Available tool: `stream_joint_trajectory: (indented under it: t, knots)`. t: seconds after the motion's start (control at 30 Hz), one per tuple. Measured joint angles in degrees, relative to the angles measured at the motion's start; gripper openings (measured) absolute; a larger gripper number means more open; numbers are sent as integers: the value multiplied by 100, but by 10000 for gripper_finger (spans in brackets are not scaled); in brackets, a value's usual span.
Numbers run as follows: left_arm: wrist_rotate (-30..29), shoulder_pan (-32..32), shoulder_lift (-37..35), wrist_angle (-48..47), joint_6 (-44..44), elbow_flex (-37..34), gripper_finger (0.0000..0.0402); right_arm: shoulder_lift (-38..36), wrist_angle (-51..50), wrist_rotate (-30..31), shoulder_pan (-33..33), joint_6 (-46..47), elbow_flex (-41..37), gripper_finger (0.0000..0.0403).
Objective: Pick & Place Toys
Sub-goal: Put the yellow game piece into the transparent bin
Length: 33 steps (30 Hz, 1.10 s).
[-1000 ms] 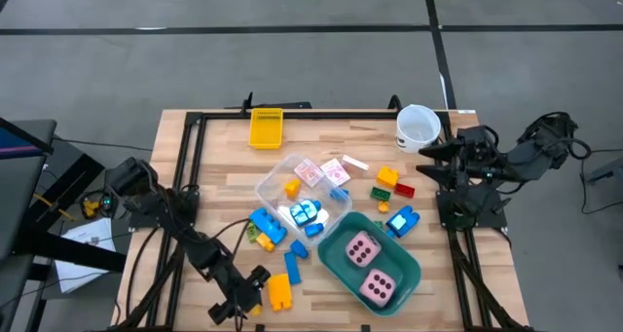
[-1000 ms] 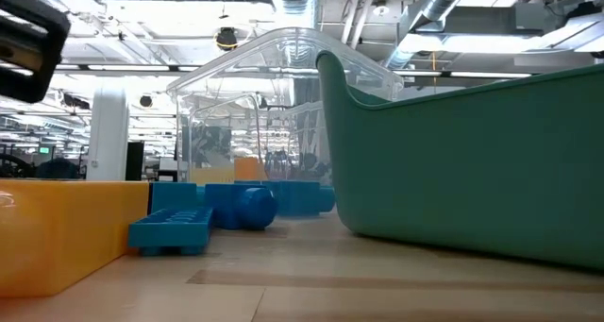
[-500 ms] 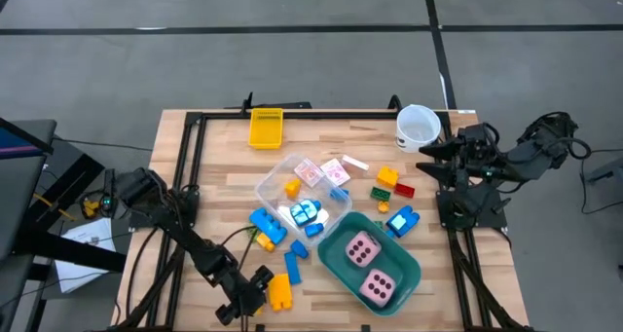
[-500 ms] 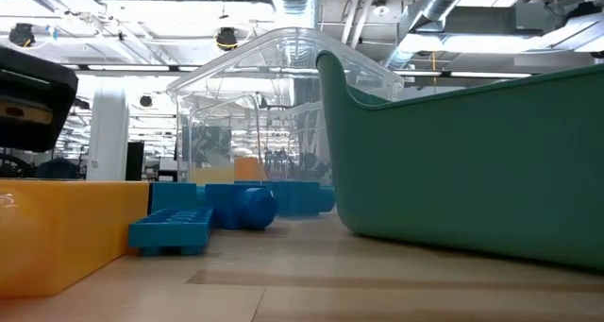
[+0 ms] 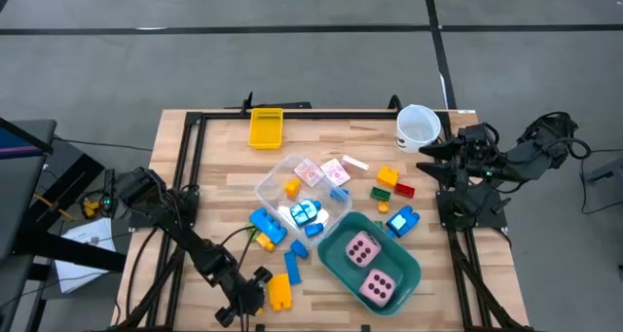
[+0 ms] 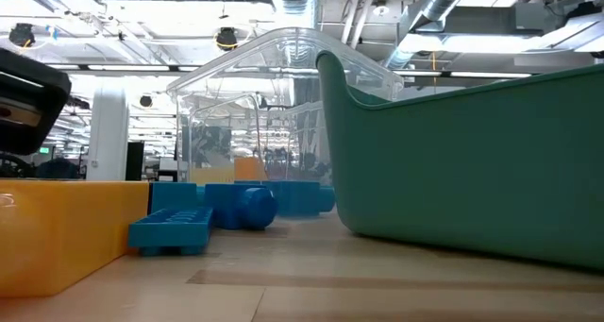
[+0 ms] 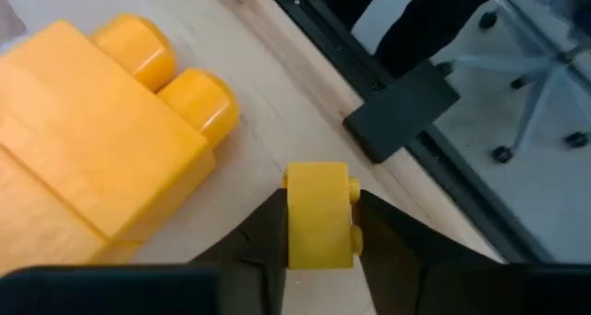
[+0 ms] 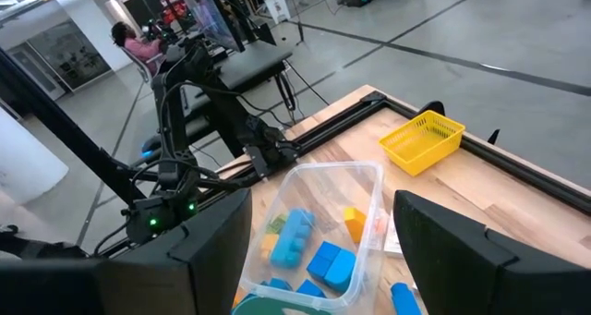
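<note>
A small yellow brick (image 7: 319, 213) lies on the wood close to the table's near edge, with my left gripper (image 5: 253, 295) shut on it. A bigger yellow brick (image 7: 102, 139) lies just beside it (image 5: 280, 291). More bricks lie around and inside a clear box (image 5: 302, 191). Two pink dice (image 5: 362, 249) sit in the teal tub (image 5: 411, 272). My right gripper (image 5: 428, 160) hangs open high above the table's right edge, with nothing between its fingers. My left gripper pinches the small yellow brick's two opposite sides (image 7: 294, 224) between its two fingers (image 7: 263, 246). The fingers slant down toward the table's near edge. The brick stands on the wood, beside the bigger yellow brick and apart from it.
A white cup (image 5: 419, 128) and a yellow basket (image 5: 266, 128) stand at the far edge. Black frame rails (image 5: 190, 166) run along the table's sides. In the low view the teal tub (image 6: 472, 161) fills the right half.
My left gripper has come down toward the table near its near edge, and its fingers have shut on the small yellow brick. The brick has stayed on the wood.
</note>
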Motion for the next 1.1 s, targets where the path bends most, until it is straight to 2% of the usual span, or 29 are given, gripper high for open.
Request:
stream_joint_trajectory:
  t: [0.07,0.33,0.47,0.67,0.9,1.1]
  knots:
    - [61,2,0,10,-47,0,89,-5,-6,0,0,-3,0,254]
    - [60,-64,-81,-96,-337,0,99,-9,-17,0,0,-17,0,254]
    - [60,-226,-395,-614,-601,0,96,-9,-17,-4,0,-17,0,254]
    - [60,-515,-1277,-1956,-1099,-2,92,-9,-22,-10,0,-40,-1,254]
    - [-7,-608,-2641,-3438,-1754,0,93,-9,-24,-74,2,-63,0,254]
    - [-27,-462,-3403,-4006,-2118,-1,93,-9,-33,-133,9,-66,0,254]
